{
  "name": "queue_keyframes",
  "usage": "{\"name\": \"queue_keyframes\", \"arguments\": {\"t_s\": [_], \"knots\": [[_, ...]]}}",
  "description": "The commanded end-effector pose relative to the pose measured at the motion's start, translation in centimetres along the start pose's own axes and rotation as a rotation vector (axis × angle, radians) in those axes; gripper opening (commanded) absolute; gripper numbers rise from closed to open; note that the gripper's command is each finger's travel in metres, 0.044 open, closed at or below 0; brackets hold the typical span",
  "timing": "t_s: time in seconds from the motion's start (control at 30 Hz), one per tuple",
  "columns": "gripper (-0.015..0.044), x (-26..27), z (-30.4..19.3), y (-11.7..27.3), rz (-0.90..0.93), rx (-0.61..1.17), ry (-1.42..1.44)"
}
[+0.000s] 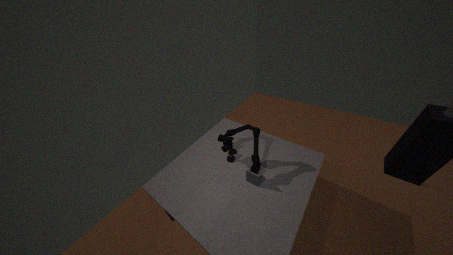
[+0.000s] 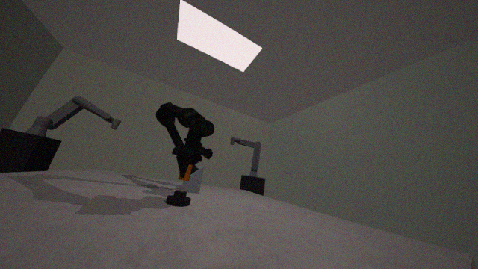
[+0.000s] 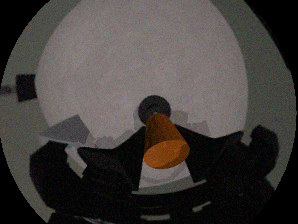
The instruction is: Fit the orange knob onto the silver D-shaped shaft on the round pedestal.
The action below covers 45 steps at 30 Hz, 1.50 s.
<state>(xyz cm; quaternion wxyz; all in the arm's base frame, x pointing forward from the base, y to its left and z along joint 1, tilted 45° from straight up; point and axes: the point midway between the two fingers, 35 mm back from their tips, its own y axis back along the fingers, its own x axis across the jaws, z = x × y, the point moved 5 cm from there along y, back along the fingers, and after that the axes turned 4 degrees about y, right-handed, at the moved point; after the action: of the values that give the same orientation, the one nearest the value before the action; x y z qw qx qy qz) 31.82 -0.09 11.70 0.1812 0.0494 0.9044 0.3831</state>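
Orange knob (image 2: 185,173) (image 3: 167,142) seemingly above the pedestal (image 1: 231,159) (image 2: 178,200) (image 3: 154,106).

The top camera looks down obliquely from far off; the exterior one looks from low and nearer, across toward the pincer (image 1: 231,151) (image 2: 184,178) (image 3: 166,145); the wrist one looks past it, close. All share the round pedestal (image 1: 231,159) (image 2: 178,200) (image 3: 154,107) below the pincer.

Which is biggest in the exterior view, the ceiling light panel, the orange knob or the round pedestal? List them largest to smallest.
1. Ceiling light panel
2. Round pedestal
3. Orange knob, partly hidden by the gripper
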Motion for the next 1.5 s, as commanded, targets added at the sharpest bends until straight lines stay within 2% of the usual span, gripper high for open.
{"name": "queue_keyframes", "arguments": {"t_s": [0.0, 0.63, 0.87, 1.17, 1.47], "knots": [[0.0000, -0.2, -0.2, 0.1, -0.006, 0.000, -0.107], [0.0000, 0.0, 0.1, 0.1, -0.006, -0.002, -0.608], [0.0000, 0.2, 0.2, 0.0, -0.006, -0.002, -0.629], [0.0000, 0.2, 0.2, -2.4, -0.007, -0.001, -0.629], [0.0000, 0.1, 0.2, -2.1, -0.007, -0.001, -0.635]]}}
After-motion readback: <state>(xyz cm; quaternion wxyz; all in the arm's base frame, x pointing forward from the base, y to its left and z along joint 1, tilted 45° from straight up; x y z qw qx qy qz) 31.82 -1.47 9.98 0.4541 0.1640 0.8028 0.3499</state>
